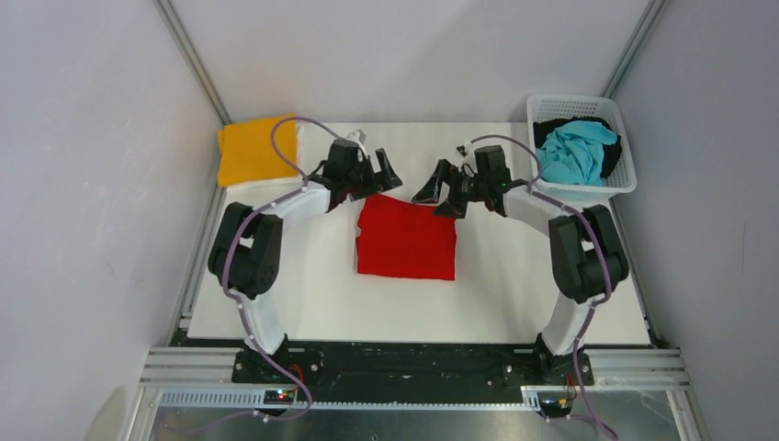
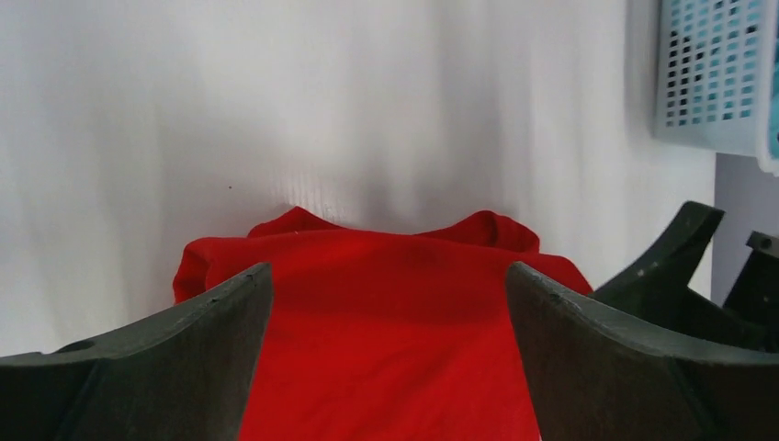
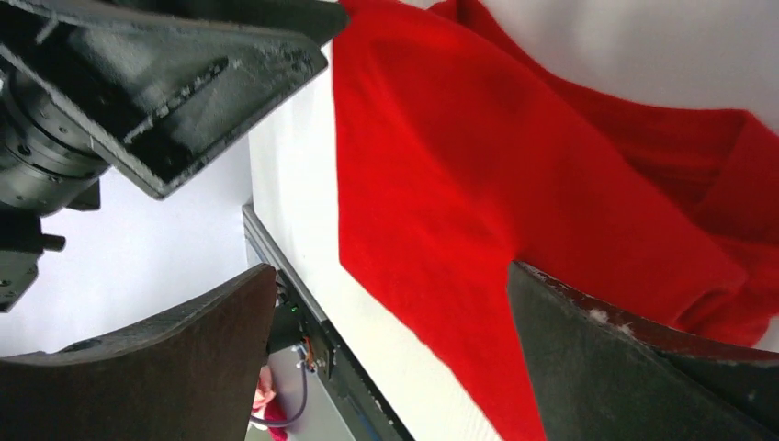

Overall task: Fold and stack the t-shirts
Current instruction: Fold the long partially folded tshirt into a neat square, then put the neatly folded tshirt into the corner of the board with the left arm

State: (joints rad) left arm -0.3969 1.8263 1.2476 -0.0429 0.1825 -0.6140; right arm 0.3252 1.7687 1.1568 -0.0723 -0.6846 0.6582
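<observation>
Left gripper (image 1: 384,182) hangs with its jaws spread and holds nothing; the folded orange shirt (image 1: 257,152) lies to its left at the far corner. Between the arms the folded red shirt (image 1: 407,239) lies flat, its far edge just under both sets of fingertips and the rest toward the bases, slightly wider than deep. Right gripper (image 1: 436,200) is also spread and empty, equally near. Further right, the basket (image 1: 588,191) holds a turquoise shirt (image 1: 574,152). I judge the left arm is closer to the orange shirt.
</observation>
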